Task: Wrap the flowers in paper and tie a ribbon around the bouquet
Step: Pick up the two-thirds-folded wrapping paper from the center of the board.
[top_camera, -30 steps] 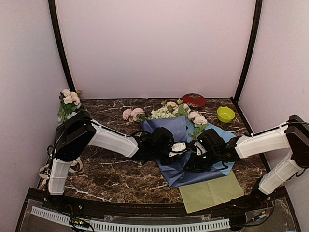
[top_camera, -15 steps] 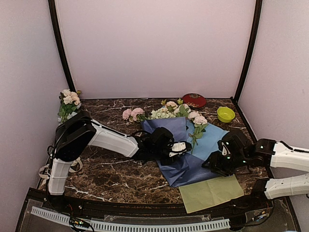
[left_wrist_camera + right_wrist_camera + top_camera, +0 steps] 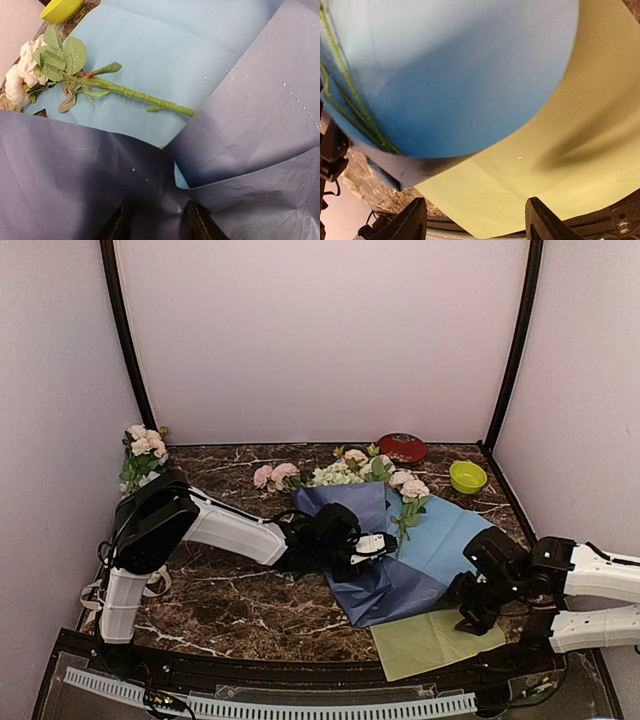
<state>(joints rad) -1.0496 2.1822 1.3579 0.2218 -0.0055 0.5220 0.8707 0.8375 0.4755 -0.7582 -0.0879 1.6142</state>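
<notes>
The left gripper (image 3: 159, 226) pinches the folded paper (image 3: 385, 585) over the flowers (image 3: 345, 472) on the table (image 3: 240, 605), so the part-open, empty right gripper (image 3: 472, 220) should grab the loose light-blue side and fold it over gently.

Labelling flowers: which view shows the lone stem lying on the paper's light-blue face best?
Left wrist: the stem lies close up on the paper, with its leaves and white bloom sharp. Top external shows it only small. Right wrist shows just thin green lines at the paper's left edge; I cannot tell whether they belong to it.
</notes>
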